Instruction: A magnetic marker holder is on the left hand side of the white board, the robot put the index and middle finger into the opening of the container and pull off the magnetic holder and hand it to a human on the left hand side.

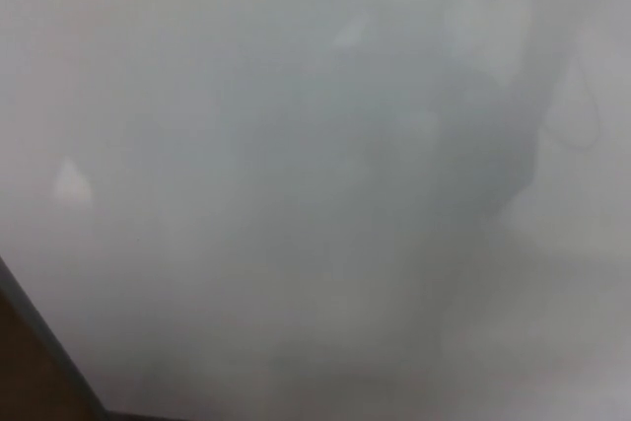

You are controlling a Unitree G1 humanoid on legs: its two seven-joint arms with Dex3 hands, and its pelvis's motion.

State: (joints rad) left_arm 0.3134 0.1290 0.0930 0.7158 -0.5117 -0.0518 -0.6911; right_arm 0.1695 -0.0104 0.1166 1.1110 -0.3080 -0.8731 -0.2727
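Note:
The white board [296,145] fills nearly the whole head view, glossy, with a dim blurred reflection across its middle. Its dark frame edge [44,342] runs diagonally across the bottom left corner. No magnetic marker holder shows anywhere in the picture. Neither of my hands is in view, and no person shows.
Past the frame edge, a brown surface [20,382] fills the bottom left corner. A faint thin curved line [582,135] shows in the board's reflection at the right.

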